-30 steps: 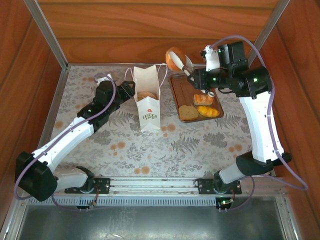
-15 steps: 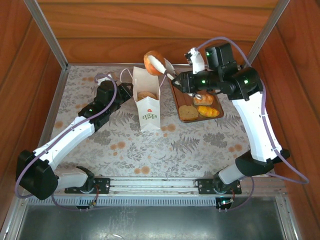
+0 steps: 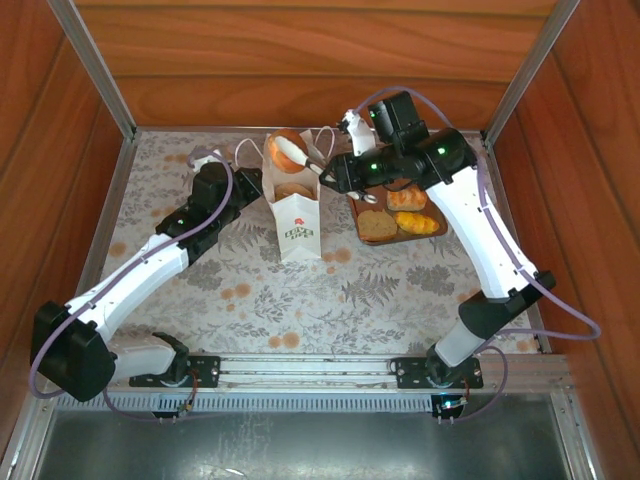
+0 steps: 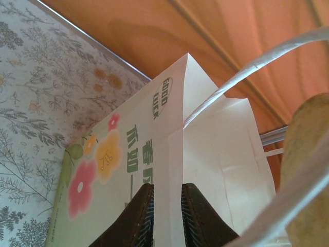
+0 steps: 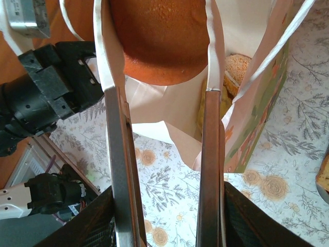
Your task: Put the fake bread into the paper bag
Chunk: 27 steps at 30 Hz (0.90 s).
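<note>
The white paper bag [image 3: 298,222] stands upright mid-table with its top open. My left gripper [image 3: 256,184] is at the bag's left side, shut on a fold of the bag's wall [image 4: 167,170], one dark finger [image 4: 139,218] on each side of the paper. My right gripper [image 3: 302,157] is shut on a pair of tongs that hold a round orange-brown bun [image 3: 283,148], one piece of the fake bread, hanging just above the bag's mouth. From the right wrist the bun [image 5: 157,36] sits between the two long arms of the tongs, with another piece of bread [image 5: 237,69] inside the bag [image 5: 257,98].
A brown tray [image 3: 352,195] lies right of the bag with three pastries on it, a dark round one [image 3: 377,226] and two golden ones [image 3: 407,198] [image 3: 418,222]. Wooden walls enclose the table. The bag's cord handles [image 4: 247,72] loop up near both grippers.
My right arm swung left from over the tray, carrying the bun to above the bag's mouth. The left gripper's jaws closed on the bag's wall.
</note>
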Tool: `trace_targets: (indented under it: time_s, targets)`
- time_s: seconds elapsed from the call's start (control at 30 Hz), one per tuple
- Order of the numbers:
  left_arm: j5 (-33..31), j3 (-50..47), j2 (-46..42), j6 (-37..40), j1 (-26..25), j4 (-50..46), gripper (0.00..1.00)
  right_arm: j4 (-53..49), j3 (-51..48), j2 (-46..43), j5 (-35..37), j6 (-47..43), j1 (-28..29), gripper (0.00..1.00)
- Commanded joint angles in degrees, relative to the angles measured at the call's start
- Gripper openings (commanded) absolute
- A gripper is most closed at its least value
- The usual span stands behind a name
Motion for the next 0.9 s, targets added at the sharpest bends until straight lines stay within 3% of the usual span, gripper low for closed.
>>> trace_targets:
  time_s: [0.0,0.37,0.87]
  targets:
    - [-1.3,-0.4,-1.0,-0.9,-0.3,0.6,0.22,1.6,-0.2,0.9,-0.8,-0.2,0.7,0.49]
    - [-1.5,-0.6,-0.8,-0.9,-0.2,0.6,0.22,-5.2,3.6,6.1,3.7,-3.1,2.9,0.49]
    - [-1.7,-0.9,-1.0,-1.0,0.0,0.6,0.22,-10.2,4.8,4.9,6.5,-4.7,3.7,0.51]
